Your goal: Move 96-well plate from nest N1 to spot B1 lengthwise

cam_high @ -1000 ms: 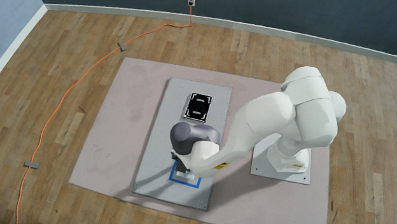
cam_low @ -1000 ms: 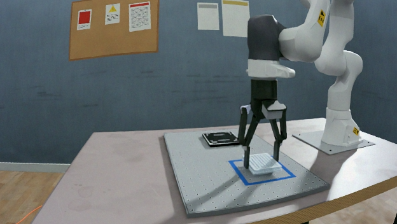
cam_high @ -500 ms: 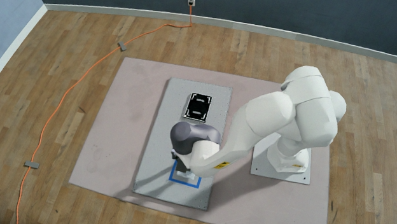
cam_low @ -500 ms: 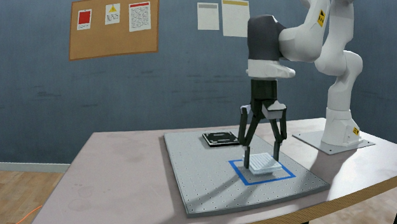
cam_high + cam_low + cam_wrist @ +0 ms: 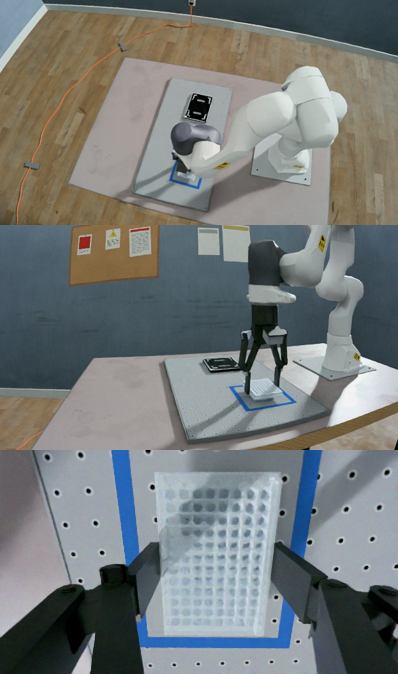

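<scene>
Inside 1 blue taped outline (image 5: 126, 525), 1 96-well plate (image 5: 216, 550), tool (image 5: 215, 579) gripping plate, 1 nest (image 5: 198, 107).

No text is legible; corkboard (image 5: 114, 273) papers show only blurred print.
</scene>
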You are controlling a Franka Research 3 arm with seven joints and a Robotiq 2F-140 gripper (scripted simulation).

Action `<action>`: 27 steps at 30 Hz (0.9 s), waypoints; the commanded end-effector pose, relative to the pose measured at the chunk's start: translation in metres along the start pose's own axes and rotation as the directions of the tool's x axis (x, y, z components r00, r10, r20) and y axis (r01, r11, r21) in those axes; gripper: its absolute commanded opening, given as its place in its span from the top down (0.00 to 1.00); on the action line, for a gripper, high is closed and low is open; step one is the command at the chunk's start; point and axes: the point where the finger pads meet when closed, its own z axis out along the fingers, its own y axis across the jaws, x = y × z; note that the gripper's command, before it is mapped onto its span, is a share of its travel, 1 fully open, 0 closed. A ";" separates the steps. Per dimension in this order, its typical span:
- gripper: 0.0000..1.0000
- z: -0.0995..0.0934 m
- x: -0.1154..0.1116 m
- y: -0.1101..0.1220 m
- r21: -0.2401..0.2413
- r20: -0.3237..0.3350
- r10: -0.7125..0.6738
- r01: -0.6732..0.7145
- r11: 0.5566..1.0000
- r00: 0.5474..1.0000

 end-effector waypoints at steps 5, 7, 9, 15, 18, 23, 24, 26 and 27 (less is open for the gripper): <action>0.40 0.001 0.000 0.001 -0.002 0.000 -0.006 0.006 1.000 1.000; 0.40 0.001 0.000 0.001 -0.002 0.000 -0.006 0.006 1.000 1.000; 0.40 0.002 0.000 0.001 -0.002 0.000 -0.006 0.006 1.000 1.000; 0.40 0.003 0.000 0.001 -0.002 0.000 -0.006 0.006 1.000 1.000; 0.40 0.003 0.000 0.001 -0.002 0.000 -0.006 0.006 1.000 1.000; 0.40 0.004 0.000 0.001 -0.002 0.000 -0.006 0.006 1.000 1.000; 0.40 0.004 0.000 0.001 -0.002 0.000 -0.006 0.006 1.000 1.000; 0.40 0.004 0.000 0.001 -0.002 0.000 -0.006 0.006 1.000 1.000; 0.40 0.004 0.000 0.001 -0.002 0.000 -0.006 0.006 1.000 1.000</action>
